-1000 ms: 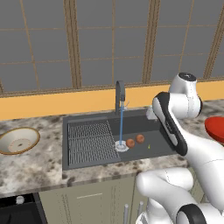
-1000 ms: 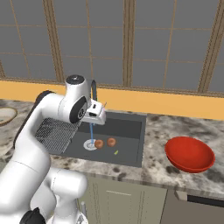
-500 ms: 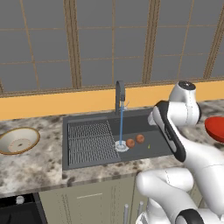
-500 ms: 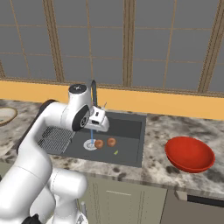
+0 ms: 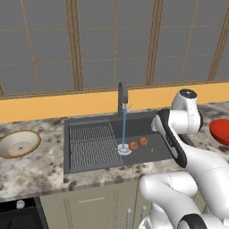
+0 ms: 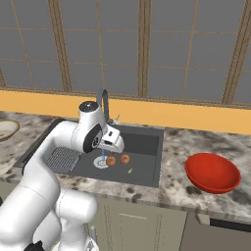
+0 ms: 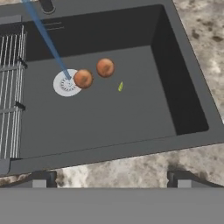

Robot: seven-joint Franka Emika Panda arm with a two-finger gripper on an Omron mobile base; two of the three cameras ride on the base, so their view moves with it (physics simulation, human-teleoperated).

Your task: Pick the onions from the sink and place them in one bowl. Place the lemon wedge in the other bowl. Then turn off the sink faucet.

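The onions (image 5: 138,144) lie side by side on the sink (image 5: 89,161) floor in the left base view, just right of the white drain (image 5: 124,150), with the lemon wedge (image 5: 152,149) a little further right. Water runs from the faucet (image 5: 122,97) onto the drain, and the beige bowl (image 5: 18,144) sits on the counter well left of the sink. Nothing of the task looks done yet: both onions, the wedge and the running faucet are all left.

In the right base view, the red bowl (image 6: 212,172) rests on the counter right of the sink, apart from it. The arm's hand hangs above the basin near the faucet, and its own body covers the fingers, but the hand view shows that they are wide apart.

In the hand view, the gripper (image 7: 109,179) looks down into the sink. One onion touches the drain's edge under the water stream (image 7: 48,40). The rack (image 7: 9,92) stands aside, so the way down looks open.
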